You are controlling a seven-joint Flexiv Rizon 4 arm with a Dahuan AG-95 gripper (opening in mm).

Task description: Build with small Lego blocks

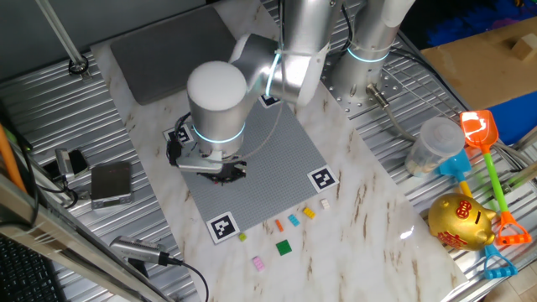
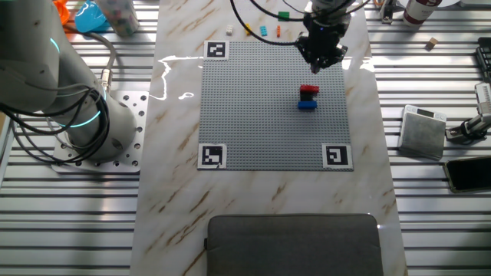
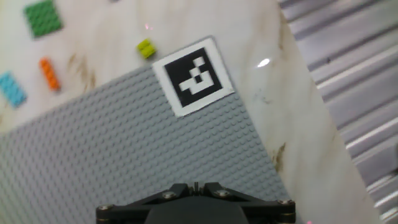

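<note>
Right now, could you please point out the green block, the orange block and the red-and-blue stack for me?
green block [image 3: 43, 17]: hand view, centre of its studded top.
orange block [image 3: 50, 73]: hand view, middle of its length.
red-and-blue stack [image 2: 308, 97]: the other fixed view, where red meets blue.

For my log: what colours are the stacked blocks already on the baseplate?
Red on top of blue, clearest in the other fixed view.
</note>
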